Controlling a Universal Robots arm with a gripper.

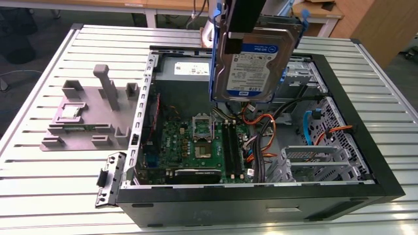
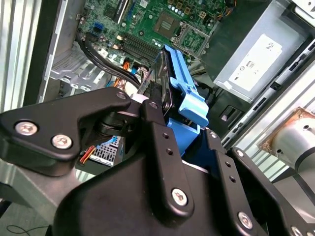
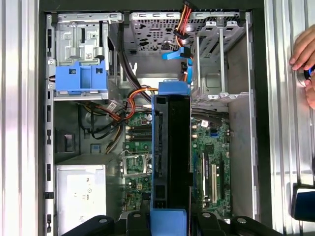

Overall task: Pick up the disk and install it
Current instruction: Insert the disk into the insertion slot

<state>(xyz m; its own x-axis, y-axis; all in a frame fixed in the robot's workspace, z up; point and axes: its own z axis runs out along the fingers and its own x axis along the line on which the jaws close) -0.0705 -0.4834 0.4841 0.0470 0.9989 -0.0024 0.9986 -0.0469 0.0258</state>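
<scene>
At the exterior view's left, you have a grey fixture [image 1: 91, 112] lying on the slatted metal table [image 1: 39, 196], with a small square chip [image 1: 70, 113] seated in it. Just beside it, at centre, the computer case [image 1: 261, 208] lies open on its side, showing you the green motherboard [image 1: 196, 147] and, at the far end, the power supply [image 1: 189, 70].

Your gripper [image 1: 243, 19] hangs above the open case with its jaws clamped on the disk [image 1: 251, 63]. In the second wrist view, black fingers [image 2: 157, 142] press against either side of it. The disk hangs upright in the air over the case. Its label faces the exterior camera and its blue carrier rail frames its edges.

Toward the exterior view's right, orange cables [image 1: 265, 125] run inside the case near a metal drive cage [image 1: 313, 159].

In the first wrist view you see a bare blue bracket [image 3: 81, 77] sitting in a bay of the case. A person's hand [image 3: 306, 49] is over the table outside the case wall.
</scene>
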